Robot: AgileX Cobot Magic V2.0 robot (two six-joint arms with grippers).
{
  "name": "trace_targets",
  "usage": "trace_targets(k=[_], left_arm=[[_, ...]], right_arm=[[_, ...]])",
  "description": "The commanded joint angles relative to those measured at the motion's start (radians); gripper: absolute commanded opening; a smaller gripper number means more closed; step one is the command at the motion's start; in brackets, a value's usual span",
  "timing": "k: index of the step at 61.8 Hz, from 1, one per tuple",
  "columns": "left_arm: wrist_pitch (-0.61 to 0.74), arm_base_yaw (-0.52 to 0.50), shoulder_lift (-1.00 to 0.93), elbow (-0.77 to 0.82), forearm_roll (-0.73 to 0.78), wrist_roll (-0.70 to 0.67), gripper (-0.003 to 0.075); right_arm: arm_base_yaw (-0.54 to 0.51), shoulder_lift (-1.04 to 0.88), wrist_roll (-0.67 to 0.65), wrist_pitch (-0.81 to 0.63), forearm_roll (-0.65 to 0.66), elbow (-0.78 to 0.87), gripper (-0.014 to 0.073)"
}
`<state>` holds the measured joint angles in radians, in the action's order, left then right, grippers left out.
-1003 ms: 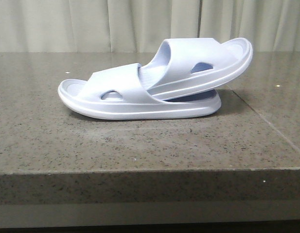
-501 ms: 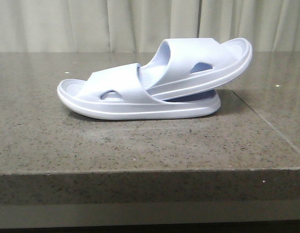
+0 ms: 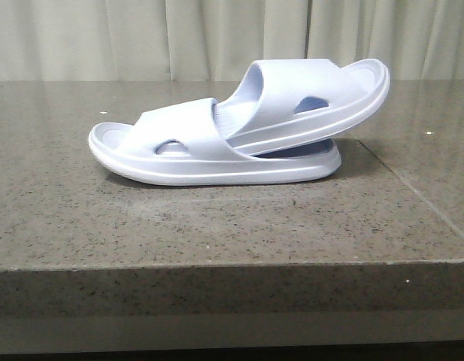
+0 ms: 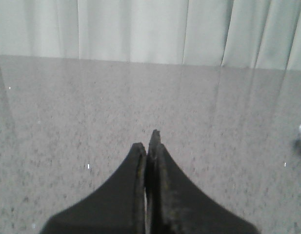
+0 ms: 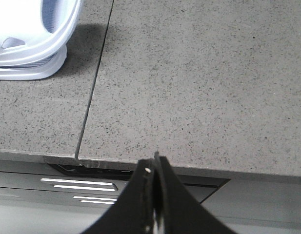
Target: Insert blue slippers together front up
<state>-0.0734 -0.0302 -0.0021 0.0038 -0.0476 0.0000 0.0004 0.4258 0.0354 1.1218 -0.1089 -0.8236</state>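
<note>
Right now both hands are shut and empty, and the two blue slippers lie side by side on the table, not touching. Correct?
Not quite. The front view shows the upper slipper pushed under the strap of the lower slipper, tilted with its far end raised. The left hand and right hand are indeed shut and empty.

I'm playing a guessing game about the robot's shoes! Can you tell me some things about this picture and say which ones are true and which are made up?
1. One slipper is pushed under the strap of the other slipper. True.
2. The slippers lie far apart on the table. False: they are touching, one poked into the other.
3. The left gripper is shut and holds nothing. True.
4. The right gripper is squeezing a slipper. False: it is shut on nothing, away from the slippers.
5. The upper slipper lies flat. False: it tilts up, its far end off the table.
</note>
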Motion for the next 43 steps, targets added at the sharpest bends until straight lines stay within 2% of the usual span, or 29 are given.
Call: trace_targets(k=[1,31,43], left_arm=[[0.129,-0.002,-0.02,0.005,-0.011,-0.005,-0.002],[0.171,0.049,-0.02,0.005,-0.011,-0.005,-0.002],[0.236,0.049,-0.02,0.005,-0.011,-0.005,-0.002]], right_arm=[[0.001,0.008,0.001,-0.059,-0.007,-0.021,-0.0068],[0.001,0.008,0.001,-0.058,-0.007,-0.021,-0.0068],[0.001,0.008,0.001,-0.058,-0.007,-0.021,-0.0068]])
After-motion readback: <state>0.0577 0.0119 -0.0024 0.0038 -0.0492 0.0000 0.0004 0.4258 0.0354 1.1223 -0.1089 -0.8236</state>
